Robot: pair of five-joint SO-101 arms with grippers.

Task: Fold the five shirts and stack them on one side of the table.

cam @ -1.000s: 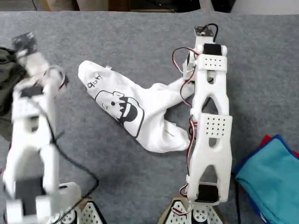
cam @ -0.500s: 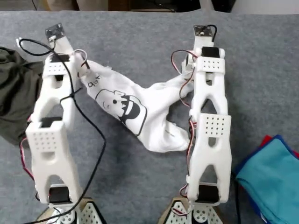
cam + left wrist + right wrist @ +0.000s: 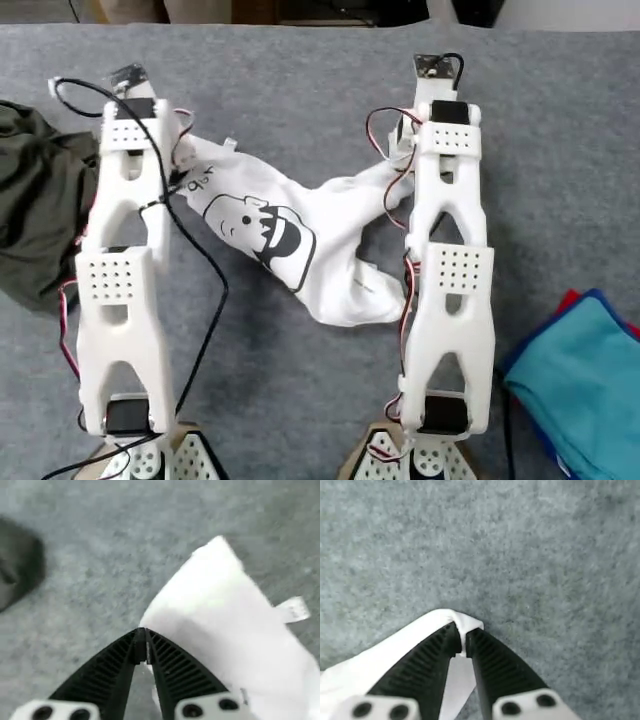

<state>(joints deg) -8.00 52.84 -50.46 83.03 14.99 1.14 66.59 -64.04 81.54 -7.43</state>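
White shirt [image 3: 290, 250]: crumpled, centre of frame on the grey table [image 3: 300, 80]. Left gripper [image 3: 142, 642]: swung in from the left edge, jaws now shut at the shirt's upper-left corner. Right gripper [image 3: 462, 639]: unmoved, jaws clamped on a fold at the shirt's upper-right end. Only the right end held, so spreading flat can't begin yet.

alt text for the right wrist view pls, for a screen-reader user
The right hand is shut on a corner of the white shirt, pinching the fabric between its black ribbed fingers. Grey table covering lies behind.
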